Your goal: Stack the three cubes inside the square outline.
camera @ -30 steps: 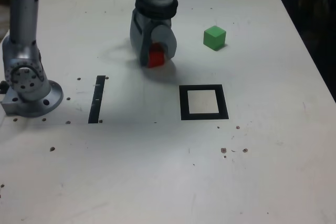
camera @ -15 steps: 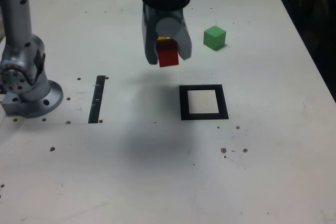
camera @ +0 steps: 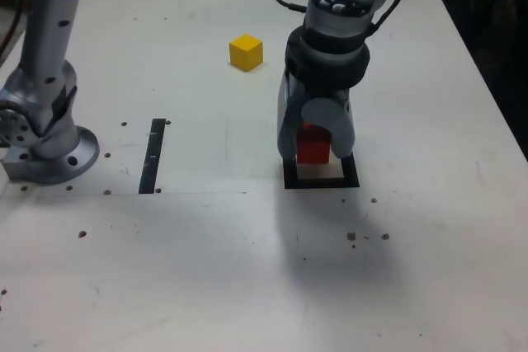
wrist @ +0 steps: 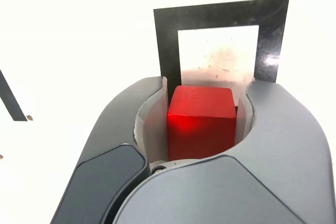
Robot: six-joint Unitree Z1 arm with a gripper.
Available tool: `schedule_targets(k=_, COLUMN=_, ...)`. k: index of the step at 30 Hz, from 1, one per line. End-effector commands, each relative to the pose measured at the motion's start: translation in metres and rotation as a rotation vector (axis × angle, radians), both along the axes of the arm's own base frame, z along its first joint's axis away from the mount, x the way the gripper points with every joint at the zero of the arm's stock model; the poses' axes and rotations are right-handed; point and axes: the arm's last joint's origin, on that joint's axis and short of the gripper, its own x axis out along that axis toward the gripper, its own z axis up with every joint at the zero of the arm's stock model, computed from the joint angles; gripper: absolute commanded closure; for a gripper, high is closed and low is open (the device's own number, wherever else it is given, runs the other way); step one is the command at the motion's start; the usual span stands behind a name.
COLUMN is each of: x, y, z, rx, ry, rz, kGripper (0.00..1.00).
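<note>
1. The gripper (camera: 314, 150) points down and pinches the red cube (camera: 313, 144) between its two jaws; in the wrist view the cube (wrist: 201, 121) sits tight between them.
2. The held cube hangs over the square outline (camera: 350, 180), and whether it touches the table (camera: 247, 269) cannot be told.
3. The wrist view shows the outline's white centre (wrist: 220, 56) just beyond the cube.
4. The yellow cube (camera: 246, 52) lies apart, farther back on the table.
5. A narrow black strip (camera: 152, 156) lies toward the exterior view's left, near the arm's base (camera: 45, 150).
</note>
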Motion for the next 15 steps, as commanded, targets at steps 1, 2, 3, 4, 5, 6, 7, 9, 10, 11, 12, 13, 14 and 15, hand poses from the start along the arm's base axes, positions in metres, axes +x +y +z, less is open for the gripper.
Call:
schedule_targets(k=1, x=-0.003, y=0.003, z=0.003, rx=0.000, ry=-0.002, rz=0.000, kGripper=0.80)
schedule_targets(k=2, x=-0.004, y=0.003, z=0.003, rx=0.000, ry=-0.001, rz=-0.001, kGripper=0.80)
schedule_targets(k=3, x=-0.003, y=0.004, z=0.003, rx=-0.001, ry=-0.001, rz=-0.003, kGripper=0.80)
schedule_targets(k=4, x=-0.003, y=0.004, z=0.003, rx=-0.003, ry=-0.002, rz=-0.005, kGripper=0.80)
schedule_targets(k=5, x=-0.002, y=0.005, z=0.002, rx=-0.004, ry=-0.003, rz=-0.007, kGripper=0.80)
schedule_targets(k=6, x=-0.002, y=0.007, z=0.001, rx=-0.005, ry=-0.002, rz=-0.007, kGripper=0.80)
schedule_targets(k=7, x=-0.001, y=0.009, z=-0.001, rx=-0.006, ry=-0.001, rz=-0.007, kGripper=0.80)
schedule_targets(k=9, x=0.001, y=0.013, z=-0.005, rx=-0.012, ry=0.005, rz=-0.007, kGripper=0.80)
schedule_targets(k=10, x=0.002, y=0.015, z=-0.007, rx=-0.015, ry=0.009, rz=-0.006, kGripper=0.80)
schedule_targets(k=11, x=0.002, y=0.017, z=-0.010, rx=-0.018, ry=0.012, rz=-0.006, kGripper=0.80)
schedule_targets(k=12, x=0.003, y=0.018, z=-0.012, rx=-0.022, ry=0.015, rz=-0.005, kGripper=0.80)
schedule_targets(k=13, x=0.004, y=0.019, z=-0.014, rx=-0.025, ry=0.017, rz=-0.006, kGripper=0.80)
schedule_targets(k=14, x=0.004, y=0.019, z=-0.015, rx=-0.027, ry=0.019, rz=-0.006, kGripper=0.80)
schedule_targets(k=15, x=0.004, y=0.019, z=-0.016, rx=-0.028, ry=0.019, rz=-0.006, kGripper=0.80)
